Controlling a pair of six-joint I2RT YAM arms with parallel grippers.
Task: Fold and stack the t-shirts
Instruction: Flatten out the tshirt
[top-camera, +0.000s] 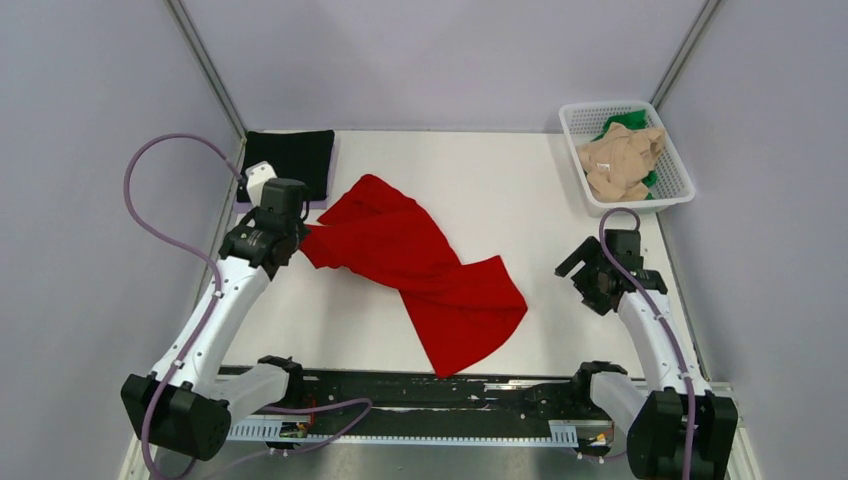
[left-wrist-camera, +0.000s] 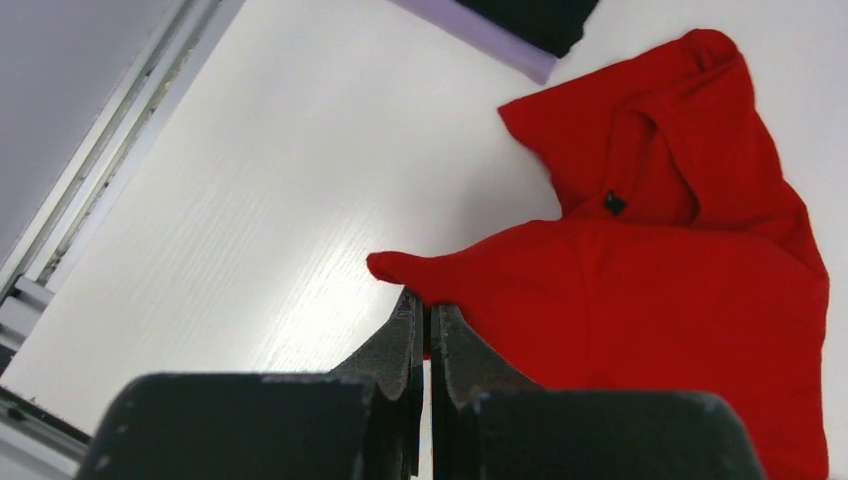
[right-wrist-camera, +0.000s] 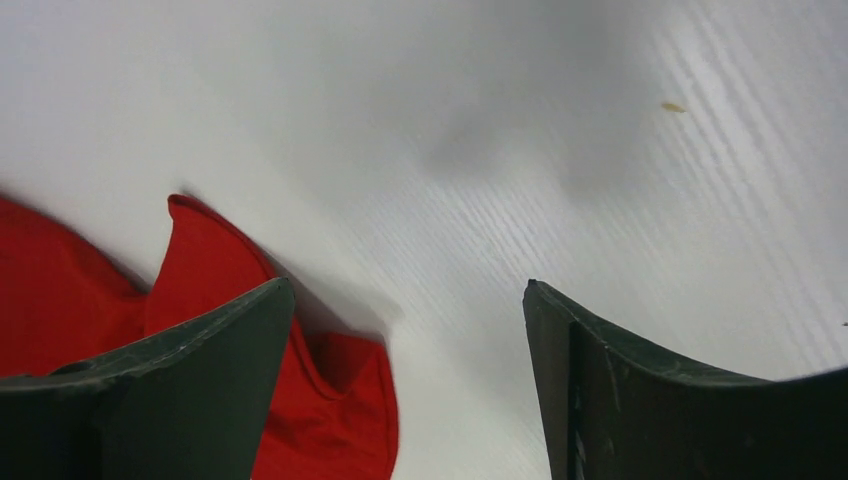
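The red t-shirt (top-camera: 420, 265) lies twisted and crumpled across the middle of the table. My left gripper (top-camera: 290, 245) is shut on its left edge; in the left wrist view the closed gripper (left-wrist-camera: 428, 312) pinches the red cloth (left-wrist-camera: 640, 290). The black t-shirt (top-camera: 292, 158) lies folded flat at the back left. The beige t-shirt (top-camera: 622, 160) lies bunched in the basket on top of the green t-shirt (top-camera: 622, 122). My right gripper (top-camera: 588, 272) is open and empty, right of the red shirt; the right wrist view shows the shirt's edge (right-wrist-camera: 330, 400) by its left finger.
The white lattice basket (top-camera: 676, 180) stands at the back right corner. Grey walls enclose the table on three sides. A black rail runs along the near edge between the arm bases.
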